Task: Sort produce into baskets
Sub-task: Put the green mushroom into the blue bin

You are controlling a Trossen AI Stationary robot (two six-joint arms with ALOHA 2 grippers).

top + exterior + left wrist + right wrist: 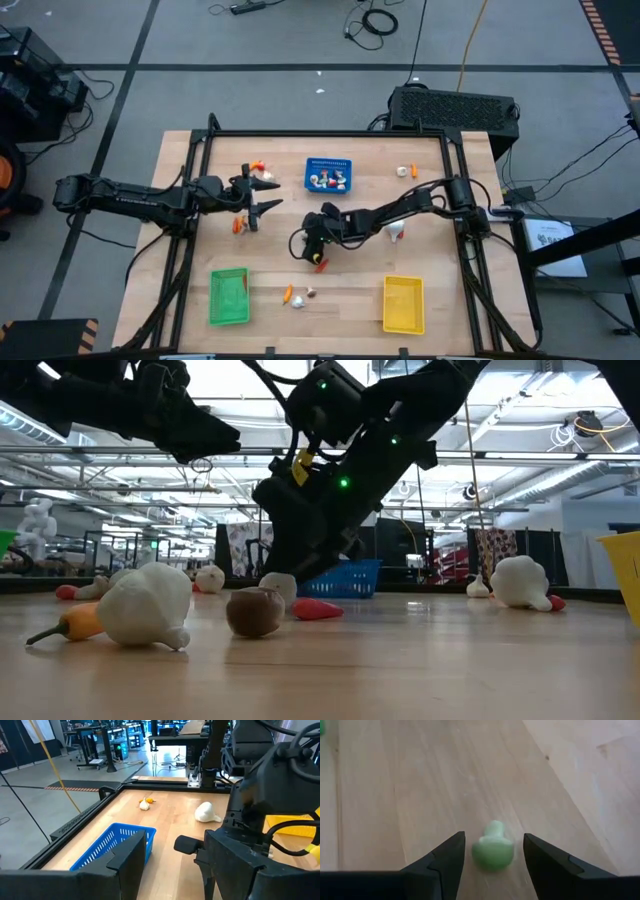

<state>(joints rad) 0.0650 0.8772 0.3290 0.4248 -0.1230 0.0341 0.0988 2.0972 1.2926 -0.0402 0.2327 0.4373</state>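
Note:
My right gripper (pixel 316 250) reaches down at a slant over the middle of the table. Its fingers are open on either side of a small white piece with a stub (pixel 492 852), which lies on the wood, and a gap shows on both sides. In the high view a red piece (pixel 320 264) lies just below this gripper; it is not the same one. My left gripper (pixel 275 195) hangs open and level at the table's left, holding nothing. The blue basket (pixel 329 176), with several pieces in it, stands at the far middle. The green basket (pixel 229 296) stands near left and the yellow basket (pixel 403 303) near right.
Loose produce lies about: a garlic bulb (pixel 397 232) under the right arm, small pieces far left (pixel 258 167) and far right (pixel 404 171), an orange piece (pixel 238 224) below the left gripper. A garlic bulb (pixel 150 605), an orange stick (pixel 75 622) and a brown piece (pixel 254 612) lie near the front.

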